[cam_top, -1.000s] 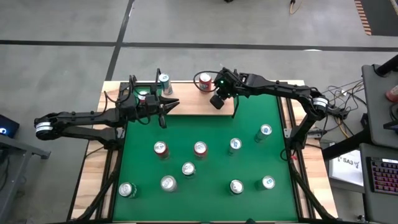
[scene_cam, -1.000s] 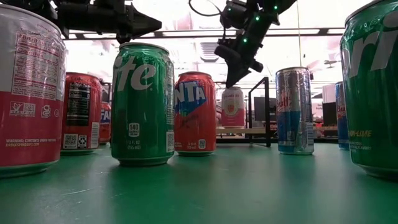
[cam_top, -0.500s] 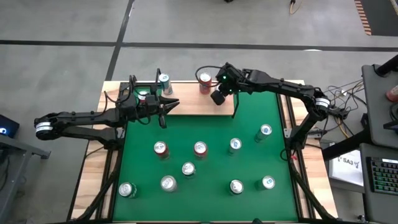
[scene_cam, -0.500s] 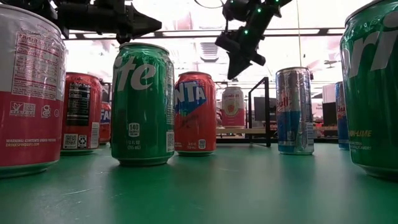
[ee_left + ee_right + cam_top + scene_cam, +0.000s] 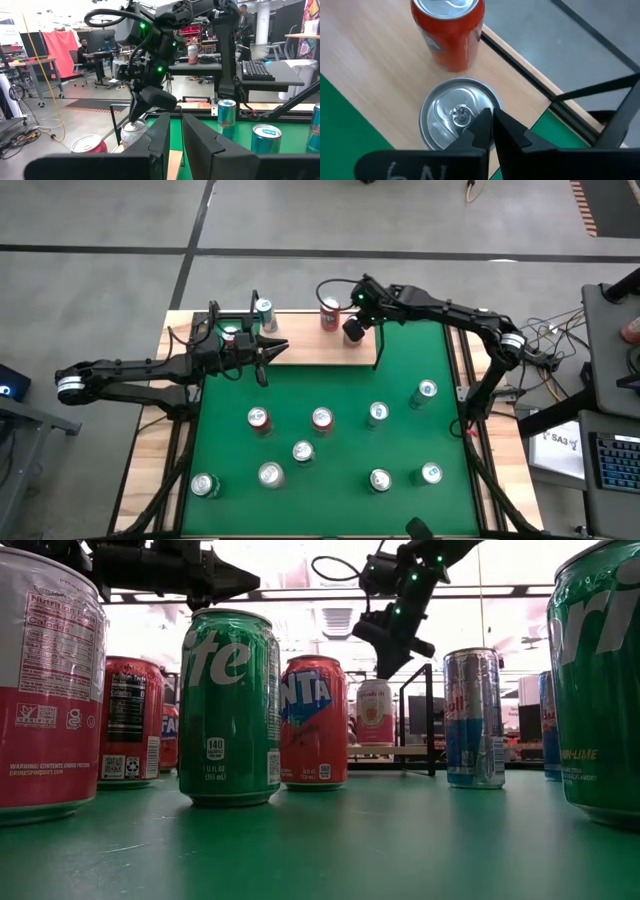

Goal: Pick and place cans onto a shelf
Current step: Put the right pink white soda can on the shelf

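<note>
silver-topped can [image 5: 457,120] upright on shelf [image 5: 380,65] | right gripper [image 5: 491,131] above, jaws pressed together

Robotics lab (desks [image 5: 210,62], keyboard [image 5: 256,70], seated person [image 5: 85,50]).

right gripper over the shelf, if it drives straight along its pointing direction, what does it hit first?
Most likely the silver top of the can directly under the shut right gripper, standing on the shelf beside the red can. Its fingers sit near the can's edge, so depth leaves some doubt.
</note>
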Controlling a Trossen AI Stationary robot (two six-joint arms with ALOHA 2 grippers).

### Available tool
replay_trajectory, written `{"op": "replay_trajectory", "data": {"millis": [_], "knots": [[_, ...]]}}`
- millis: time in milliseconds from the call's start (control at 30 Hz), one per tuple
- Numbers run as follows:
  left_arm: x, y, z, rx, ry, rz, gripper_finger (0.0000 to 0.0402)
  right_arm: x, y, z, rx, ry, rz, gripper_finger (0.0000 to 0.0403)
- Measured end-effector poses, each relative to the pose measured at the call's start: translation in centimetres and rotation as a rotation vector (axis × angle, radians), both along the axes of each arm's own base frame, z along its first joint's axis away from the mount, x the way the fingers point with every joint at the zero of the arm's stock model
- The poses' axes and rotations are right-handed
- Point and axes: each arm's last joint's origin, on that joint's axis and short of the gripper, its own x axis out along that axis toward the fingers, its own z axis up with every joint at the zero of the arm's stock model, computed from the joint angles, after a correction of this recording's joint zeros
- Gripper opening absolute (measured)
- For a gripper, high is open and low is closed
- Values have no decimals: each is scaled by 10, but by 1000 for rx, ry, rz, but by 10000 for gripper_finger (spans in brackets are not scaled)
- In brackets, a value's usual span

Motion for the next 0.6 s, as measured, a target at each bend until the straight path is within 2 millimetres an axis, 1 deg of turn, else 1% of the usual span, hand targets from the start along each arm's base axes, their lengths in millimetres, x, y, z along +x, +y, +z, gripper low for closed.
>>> {"op": "replay_trajectory", "data": {"millis": [433,600], "knots": [[0,0,0,3,1,0,36,6,-5,-1,-67,-4,78,12],[0,0,0,3,1,0,36,8,-5,5,-72,-27,75,12]]}}
